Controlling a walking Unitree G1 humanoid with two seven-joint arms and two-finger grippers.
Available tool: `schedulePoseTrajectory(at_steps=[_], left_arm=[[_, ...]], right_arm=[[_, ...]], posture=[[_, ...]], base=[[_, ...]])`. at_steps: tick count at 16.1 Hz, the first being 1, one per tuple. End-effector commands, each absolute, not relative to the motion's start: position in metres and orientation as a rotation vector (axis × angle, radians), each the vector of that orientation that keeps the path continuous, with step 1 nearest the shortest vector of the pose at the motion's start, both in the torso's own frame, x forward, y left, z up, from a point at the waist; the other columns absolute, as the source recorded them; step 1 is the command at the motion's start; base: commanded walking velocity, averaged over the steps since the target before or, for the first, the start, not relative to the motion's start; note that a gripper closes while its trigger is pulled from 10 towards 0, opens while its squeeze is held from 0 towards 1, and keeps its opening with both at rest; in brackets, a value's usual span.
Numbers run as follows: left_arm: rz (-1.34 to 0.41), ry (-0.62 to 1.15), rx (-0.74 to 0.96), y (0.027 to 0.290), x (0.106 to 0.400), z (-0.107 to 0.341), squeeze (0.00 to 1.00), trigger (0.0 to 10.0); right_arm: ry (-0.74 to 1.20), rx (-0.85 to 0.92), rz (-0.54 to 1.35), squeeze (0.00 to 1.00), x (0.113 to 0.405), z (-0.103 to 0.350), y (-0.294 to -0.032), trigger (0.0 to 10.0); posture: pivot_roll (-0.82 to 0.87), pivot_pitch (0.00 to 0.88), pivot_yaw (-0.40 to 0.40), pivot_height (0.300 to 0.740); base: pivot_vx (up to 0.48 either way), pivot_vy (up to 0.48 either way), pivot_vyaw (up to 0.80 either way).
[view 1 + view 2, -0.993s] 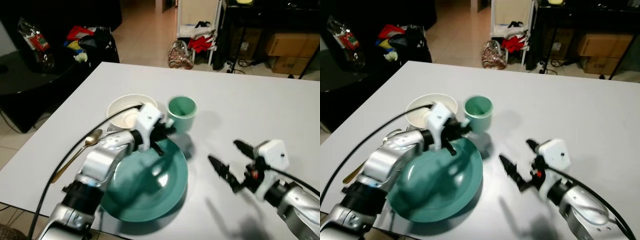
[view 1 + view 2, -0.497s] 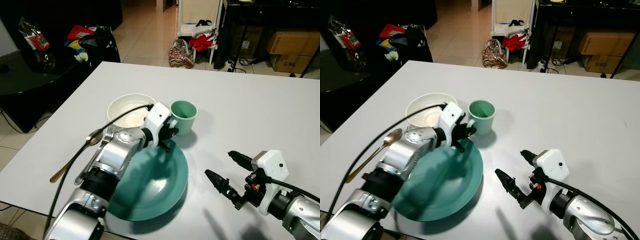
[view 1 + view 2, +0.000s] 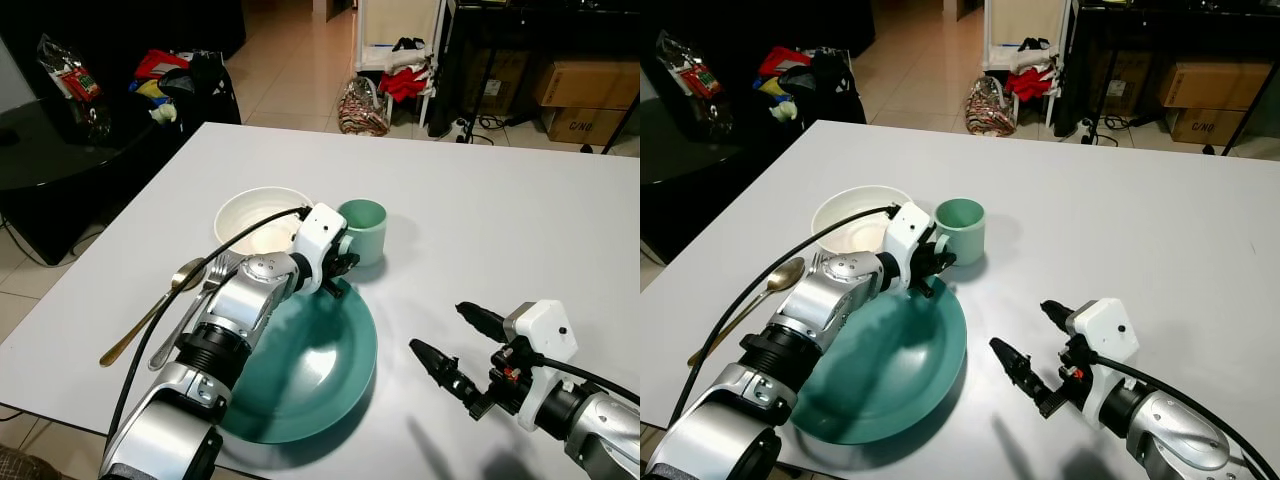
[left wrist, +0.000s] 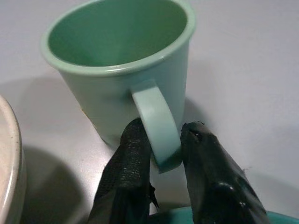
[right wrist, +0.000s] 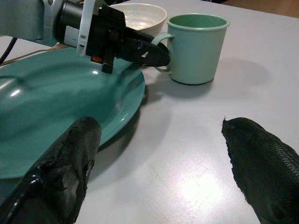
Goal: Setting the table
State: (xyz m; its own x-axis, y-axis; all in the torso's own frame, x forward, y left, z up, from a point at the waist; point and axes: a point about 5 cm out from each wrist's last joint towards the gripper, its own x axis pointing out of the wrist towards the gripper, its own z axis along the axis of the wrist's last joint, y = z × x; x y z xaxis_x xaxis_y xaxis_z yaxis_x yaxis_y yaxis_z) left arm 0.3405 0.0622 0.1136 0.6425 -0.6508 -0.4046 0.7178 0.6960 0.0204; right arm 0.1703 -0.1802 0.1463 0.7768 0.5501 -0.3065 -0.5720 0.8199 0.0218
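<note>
- Mug [image 3: 362, 231] first: the pale green one stood upright on the white table [image 3: 520, 240], just beyond the far rim of the teal plate [image 3: 310, 370] and beside the cream bowl [image 3: 257, 220].
- My left gripper [image 4: 161, 140] had reached forward over the plate's far edge since a second earlier, when it sat further back above the plate, and its two black fingers [image 4: 133, 154] now sat on either side of the mug's handle [image 4: 156, 121].
- From the wrist camera the fingers looked clamped on the handle, though I could not be sure the right-hand pad was truly touching rather than a hair off.
- The mug had hardly shifted over that second, which I took to mean the grip was not yet carrying it.
- My right gripper [image 3: 462, 350] hovered low over bare table to the right of the plate, well apart from the mug, its fingers [image 5: 70, 163] spread wide and holding nothing; it had barely shifted.
- A gold spoon [image 3: 150, 312] and a silver fork [image 3: 190, 310] lay side by side left of the plate, untouched.
- I judged the mug was the step in hand: with the handle secured, it could be carried to its place, while the cutlery and bowl were still to be arranged.
</note>
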Motion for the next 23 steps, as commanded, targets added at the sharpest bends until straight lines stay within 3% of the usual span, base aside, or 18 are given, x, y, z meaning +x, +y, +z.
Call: schedulePoseTrajectory(at_steps=[1, 8, 9, 17, 19, 21, 23], left_arm=[[-0.771, 0.368, 0.195, 0.065, 0.344, 0.118, 1.0, 10.0], [-0.798, 0.32, 0.21, 0.069, 0.344, 0.125, 1.0, 10.0], [-0.82, 0.307, 0.22, 0.075, 0.339, 0.129, 0.0, 10.0], [-0.814, 0.127, 0.168, 0.118, 0.311, 0.179, 0.0, 10.0], [-0.692, 0.061, 0.108, 0.134, 0.296, 0.193, 0.0, 10.0], [-0.431, -0.029, 0.11, 0.156, 0.279, 0.2, 0.0, 10.0], [-0.398, -0.044, 0.118, 0.158, 0.276, 0.2, 0.0, 10.0]], right_arm=[[0.299, -0.081, 0.616, 0.0, 0.17, 0.149, -0.179, 10.0], [0.301, -0.087, 0.622, 0.0, 0.17, 0.149, -0.18, 10.0], [0.303, -0.091, 0.624, 0.0, 0.169, 0.15, -0.181, 10.0], [0.263, -0.062, 0.629, 0.0, 0.171, 0.157, -0.177, 10.0], [0.236, -0.043, 0.604, 0.0, 0.173, 0.159, -0.173, 10.0], [0.173, -0.042, 0.494, 0.0, 0.183, 0.161, -0.17, 10.0], [0.153, -0.047, 0.456, 0.0, 0.187, 0.161, -0.171, 10.0]], posture=[[-0.07, 0.0, 0.086, 0.74], [-0.07, 0.0, 0.083, 0.74], [-0.07, 0.0, 0.083, 0.74], [-0.06, 0.0, 0.068, 0.74], [-0.04, 0.0, 0.039, 0.74], [0.0, 0.0, 0.005, 0.74], [0.01, 0.0, 0.002, 0.74]], base=[[0.0, 0.0, 0.0], [0.0, 0.0, 0.0], [0.0, 0.0, 0.0], [0.0, 0.0, 0.0], [0.0, 0.0, 0.0], [0.0, 0.0, 0.0], [0.0, 0.0, 0.0]])
